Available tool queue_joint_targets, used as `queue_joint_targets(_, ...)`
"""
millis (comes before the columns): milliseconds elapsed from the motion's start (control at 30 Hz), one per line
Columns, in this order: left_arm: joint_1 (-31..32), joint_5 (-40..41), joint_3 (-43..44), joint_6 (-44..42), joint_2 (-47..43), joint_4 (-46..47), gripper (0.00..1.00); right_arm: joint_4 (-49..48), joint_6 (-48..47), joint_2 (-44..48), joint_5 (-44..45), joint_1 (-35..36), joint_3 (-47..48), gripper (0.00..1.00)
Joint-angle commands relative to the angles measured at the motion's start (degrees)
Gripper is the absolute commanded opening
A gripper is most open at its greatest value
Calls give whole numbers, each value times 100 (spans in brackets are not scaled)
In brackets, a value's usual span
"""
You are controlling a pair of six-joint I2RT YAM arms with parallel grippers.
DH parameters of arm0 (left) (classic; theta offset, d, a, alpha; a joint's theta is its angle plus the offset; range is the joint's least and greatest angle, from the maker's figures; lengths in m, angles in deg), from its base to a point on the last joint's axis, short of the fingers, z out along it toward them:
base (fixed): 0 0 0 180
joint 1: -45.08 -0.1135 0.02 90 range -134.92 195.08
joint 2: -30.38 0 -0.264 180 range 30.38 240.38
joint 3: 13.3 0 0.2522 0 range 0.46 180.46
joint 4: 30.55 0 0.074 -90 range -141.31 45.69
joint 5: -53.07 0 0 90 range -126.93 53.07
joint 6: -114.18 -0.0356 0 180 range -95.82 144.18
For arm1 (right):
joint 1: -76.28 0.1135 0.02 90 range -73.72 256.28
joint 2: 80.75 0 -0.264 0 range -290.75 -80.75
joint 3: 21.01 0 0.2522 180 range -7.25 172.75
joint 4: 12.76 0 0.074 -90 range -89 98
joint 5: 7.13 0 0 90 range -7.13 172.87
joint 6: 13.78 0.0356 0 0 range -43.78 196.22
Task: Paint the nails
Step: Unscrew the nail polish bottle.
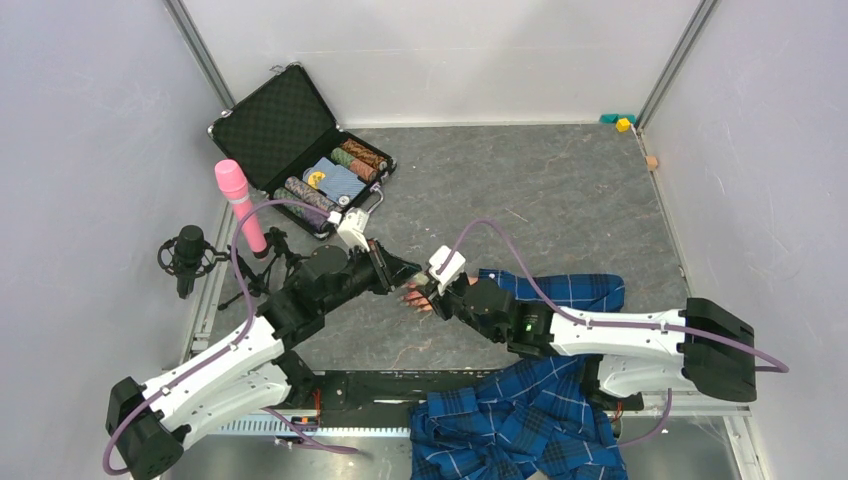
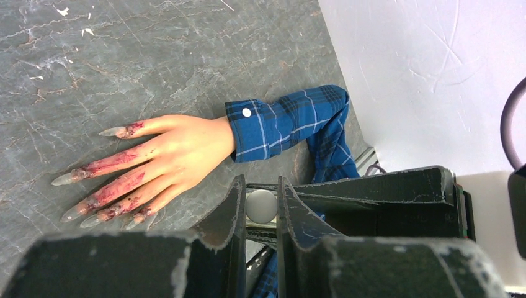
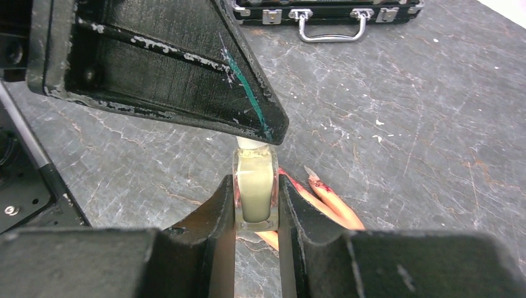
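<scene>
Top view: left gripper (image 1: pixel 400 270) and right gripper (image 1: pixel 430 293) meet at frame centre, over mannequin hand (image 1: pixel 415 299). Open case (image 1: pixel 285 125) upper left.

Left wrist: jaws nearly closed, apparently pinching white cap (image 2: pixel 261 206), lower centre. Long, pointed, grey nails on red-smeared fingers (image 2: pixel 64 179) at mid-left, lying on table (image 2: pixel 186 49). Plaid sleeve (image 2: pixel 285 124) at centre.

Right wrist: jaws clamped on clear bottle (image 3: pixel 255 186), centre, w/ yellowish liquid. One nail tip shows just right of it.

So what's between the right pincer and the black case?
In the right wrist view: the left pincer, over the cap of the bottle the right pincer holds, then bare grey table up to the case.
</scene>
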Motion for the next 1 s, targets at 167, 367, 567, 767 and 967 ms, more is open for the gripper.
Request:
queue_joint_targets(167,-34,213,166,449,-2,-443,2,-170,-114,-189,1901,27,62,0)
queue_joint_targets(367,-78,491,165,458,-185,-627,2,-141,-264,-309,1941,106,19,0)
queue_joint_targets(567,-122,569,154,476,-299,-727,2,-93,-443,-474,2038,210,34,0)
queue_joint_targets(767,-149,540,133,485,-312,-743,2,-155,-443,-472,1963,237,7,0)
queue_joint_targets(967,-182,639,122,355,-405,-786,2,-116,-346,-324,1900,236,-101,0)
